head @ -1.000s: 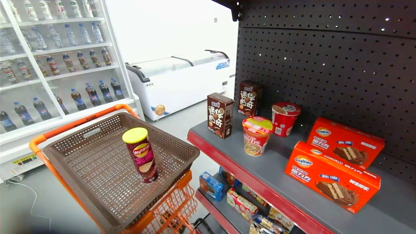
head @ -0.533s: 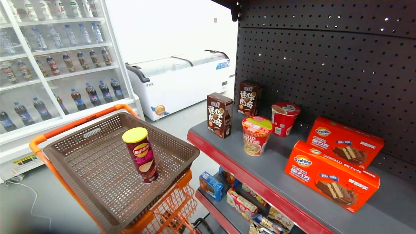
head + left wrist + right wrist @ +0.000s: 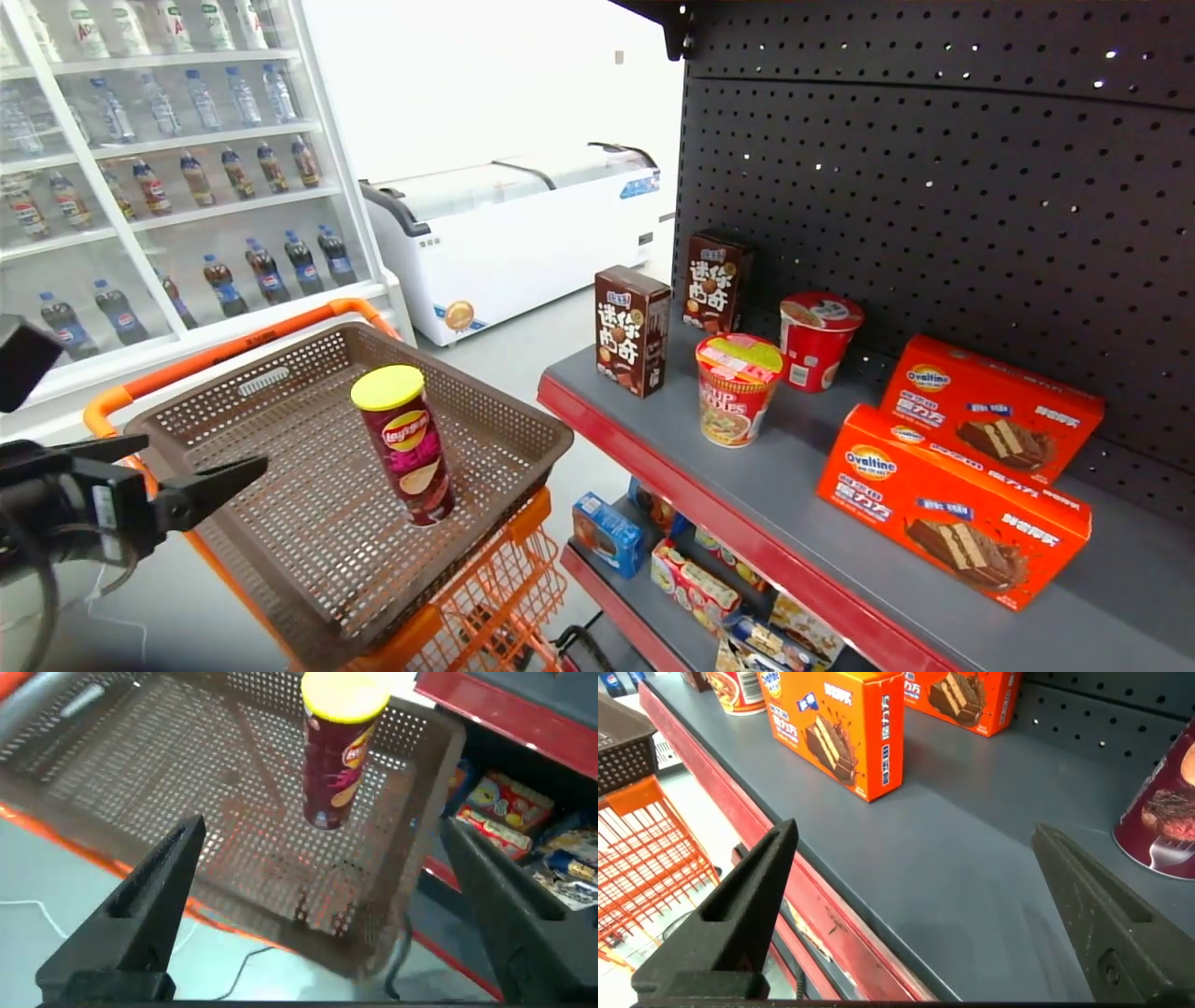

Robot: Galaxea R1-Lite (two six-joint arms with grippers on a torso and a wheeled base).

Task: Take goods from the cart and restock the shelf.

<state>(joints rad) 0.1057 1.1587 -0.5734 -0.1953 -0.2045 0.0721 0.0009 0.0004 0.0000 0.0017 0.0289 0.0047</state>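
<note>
A maroon chip can (image 3: 403, 446) with a yellow lid stands upright in the brown basket (image 3: 280, 411) on top of the orange cart (image 3: 485, 597). My left gripper (image 3: 205, 451) is open at the basket's left rim, a short way from the can. In the left wrist view the can (image 3: 338, 754) stands beyond the open left gripper (image 3: 318, 905), with nothing between the fingers. My right gripper (image 3: 915, 915) hangs open over bare grey shelf (image 3: 952, 887), holding nothing. The shelf (image 3: 794, 485) carries brown boxes (image 3: 633, 329), cup noodles (image 3: 738, 387) and orange boxes (image 3: 952, 509).
A black pegboard (image 3: 934, 187) backs the shelf. Another maroon can (image 3: 1169, 803) stands on the shelf near the right gripper, next to an orange box (image 3: 842, 728). Lower shelves hold packets (image 3: 691, 583). A drinks fridge (image 3: 159, 177) and a chest freezer (image 3: 513, 233) stand behind the cart.
My left gripper has come into the head view from the left and now sits open at the basket's rim. The can and the shelf goods have not moved.
</note>
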